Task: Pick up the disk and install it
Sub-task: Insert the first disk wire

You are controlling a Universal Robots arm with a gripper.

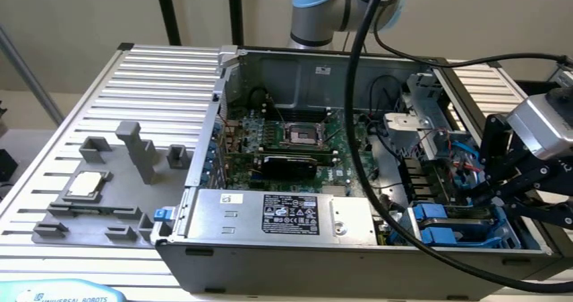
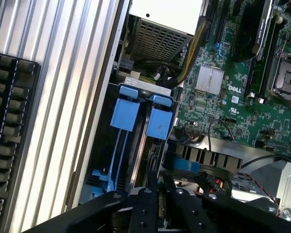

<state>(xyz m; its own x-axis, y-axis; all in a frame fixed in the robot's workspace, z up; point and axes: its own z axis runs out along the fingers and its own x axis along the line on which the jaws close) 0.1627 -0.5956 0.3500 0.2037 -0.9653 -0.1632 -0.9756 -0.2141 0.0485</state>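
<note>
From where I stand, the gripper point(image 1: 488, 198) hangs low over the drive bay at the exterior view's right corner of the open computer case point(image 1: 268, 265). Its black fingers point(image 2: 152, 204) are drawn nearly together, pinching the upper edge of the disk point(image 2: 143, 145), which stands on edge in the bay with its blue frame tabs point(image 1: 434, 221) showing just beside the case wall. Next to it, toward the exterior view's left, sits the grey power supply box point(image 1: 278, 215) with its black-and-white label. Beyond that lies the green motherboard point(image 1: 296, 147) with its processor socket point(image 1: 300, 135). Outside the case, on the ribbed metal table point(image 1: 134, 80), a grey fixture point(image 1: 107, 194) holds a small square silver chip point(image 1: 85, 183). At the back rises the blue-jointed arm point(image 1: 318, 10).
</note>
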